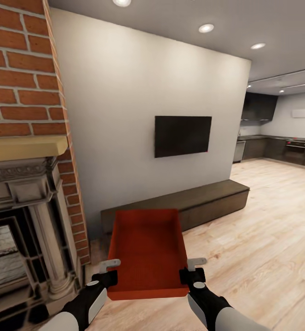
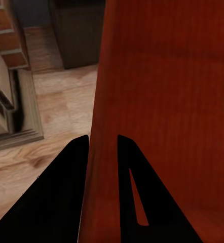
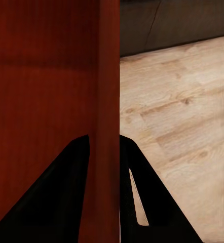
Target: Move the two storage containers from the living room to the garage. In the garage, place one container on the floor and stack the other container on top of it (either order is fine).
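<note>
Head view shows me the storage container (image 1: 147,250) at six o'clock over the wood floor (image 1: 262,239), left gripper (image 1: 107,272) and right gripper (image 1: 192,271) each clamped on a side wall, TV (image 1: 182,136) at twelve

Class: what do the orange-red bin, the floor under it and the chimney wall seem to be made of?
Orange-red rectangular bin: probably matte plastic; thin, plain, evenly coloured walls.
Light plank floor: wood or laminate; grain and knots show.
Red chimney wall: brick; pale mortar joints.
</note>
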Robot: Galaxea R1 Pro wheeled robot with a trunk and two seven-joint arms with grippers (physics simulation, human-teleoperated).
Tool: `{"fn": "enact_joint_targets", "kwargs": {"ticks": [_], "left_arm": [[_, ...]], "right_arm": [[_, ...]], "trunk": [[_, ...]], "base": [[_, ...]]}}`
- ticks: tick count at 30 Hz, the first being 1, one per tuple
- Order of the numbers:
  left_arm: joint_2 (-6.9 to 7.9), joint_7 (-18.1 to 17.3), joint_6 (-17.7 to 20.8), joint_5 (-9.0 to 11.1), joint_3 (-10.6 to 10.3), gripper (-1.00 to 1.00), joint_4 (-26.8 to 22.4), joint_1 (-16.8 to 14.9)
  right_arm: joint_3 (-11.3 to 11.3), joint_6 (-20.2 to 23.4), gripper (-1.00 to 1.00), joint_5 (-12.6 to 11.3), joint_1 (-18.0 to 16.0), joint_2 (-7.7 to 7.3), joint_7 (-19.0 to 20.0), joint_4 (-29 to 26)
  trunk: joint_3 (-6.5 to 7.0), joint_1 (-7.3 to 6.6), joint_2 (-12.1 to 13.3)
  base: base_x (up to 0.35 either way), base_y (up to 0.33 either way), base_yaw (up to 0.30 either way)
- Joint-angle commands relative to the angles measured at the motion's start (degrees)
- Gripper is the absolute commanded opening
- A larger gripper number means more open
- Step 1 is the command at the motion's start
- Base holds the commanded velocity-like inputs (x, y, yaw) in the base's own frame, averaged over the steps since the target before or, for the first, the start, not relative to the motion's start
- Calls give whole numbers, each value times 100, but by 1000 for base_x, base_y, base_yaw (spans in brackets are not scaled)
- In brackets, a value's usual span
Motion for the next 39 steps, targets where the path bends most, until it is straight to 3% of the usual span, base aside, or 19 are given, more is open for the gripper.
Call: {"fn": "enact_joint_targets", "kwargs": {"ticks": [1,39], "left_arm": [[2,74,32,71,-67,-100,0,4],[11,78,32,70,-50,-100,-2,4]], "right_arm": [[-107,-40,-100,45,-11,3,-46,-11],[-105,-40,-100,46,-11,3,-48,-11]], "trunk": [[-8,0,-6],[-8,0,-6]], "base": [[0,0,-288],[0,0,-288]]}}
